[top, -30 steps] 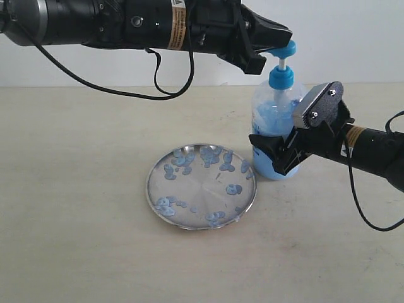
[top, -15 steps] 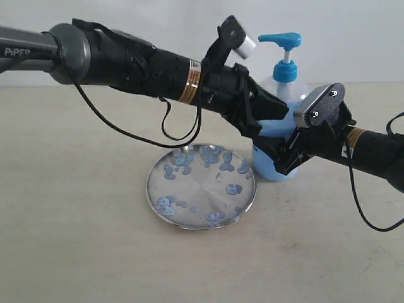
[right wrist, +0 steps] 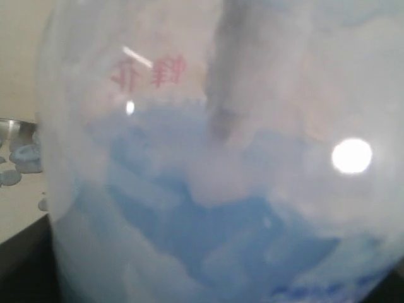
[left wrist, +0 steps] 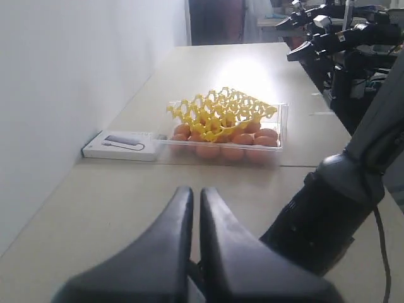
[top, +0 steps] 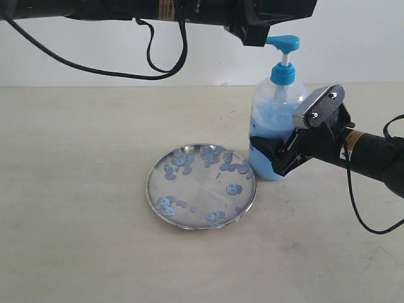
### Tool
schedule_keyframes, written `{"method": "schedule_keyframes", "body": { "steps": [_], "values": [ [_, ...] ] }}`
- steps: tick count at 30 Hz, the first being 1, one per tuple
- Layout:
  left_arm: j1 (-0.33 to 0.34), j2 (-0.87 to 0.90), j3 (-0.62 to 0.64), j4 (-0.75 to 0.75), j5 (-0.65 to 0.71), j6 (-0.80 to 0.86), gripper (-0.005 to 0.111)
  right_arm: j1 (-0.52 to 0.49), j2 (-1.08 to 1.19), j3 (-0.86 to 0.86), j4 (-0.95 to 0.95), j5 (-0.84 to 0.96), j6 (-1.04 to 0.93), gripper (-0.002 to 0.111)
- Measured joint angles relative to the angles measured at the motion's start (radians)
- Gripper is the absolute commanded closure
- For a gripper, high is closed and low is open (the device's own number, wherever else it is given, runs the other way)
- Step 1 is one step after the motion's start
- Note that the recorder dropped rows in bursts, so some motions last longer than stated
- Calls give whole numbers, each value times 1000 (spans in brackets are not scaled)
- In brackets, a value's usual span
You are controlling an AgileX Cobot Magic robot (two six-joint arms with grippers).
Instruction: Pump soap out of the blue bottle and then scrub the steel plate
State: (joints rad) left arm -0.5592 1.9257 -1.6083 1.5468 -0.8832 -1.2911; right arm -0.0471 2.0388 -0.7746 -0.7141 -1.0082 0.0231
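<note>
"Swinging up from a press, the left arm now spans above the raised pump head of the blue bottle; the right claw grips the bottle low on the worktop."
"Left wrist?"
"Left claw pinched shut, empty."
"Right wrist?"
"Bottle fills it, so the grip itself is unseen there. Soap dots the plate beside it; the pressing looks done, scrubbing not yet begun."

On the bench, the steel plate carries soap blobs; the pump bottle stands just beside it, at its right.
</note>
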Motion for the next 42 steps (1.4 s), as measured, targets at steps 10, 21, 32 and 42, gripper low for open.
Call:
{"method": "schedule_keyframes", "body": {
  "steps": [10, 21, 32, 42],
  "values": [
    [63, -273, 454, -438, 390, 329, 102, 0, 5, 0, 77, 23, 9, 3],
    [215, -768, 1073, -1886, 426, 1564, 102, 0, -88, 7, 62, 16, 66, 3],
    [227, -1296, 1303, -2149, 518, 1844, 102, 0, -796, 10, -308, 564, 776, 68],
    [227, -1826, 1472, -2662, 495, 2308, 102, 0, -1564, 252, -931, 697, 1758, 107]
  ]
}}
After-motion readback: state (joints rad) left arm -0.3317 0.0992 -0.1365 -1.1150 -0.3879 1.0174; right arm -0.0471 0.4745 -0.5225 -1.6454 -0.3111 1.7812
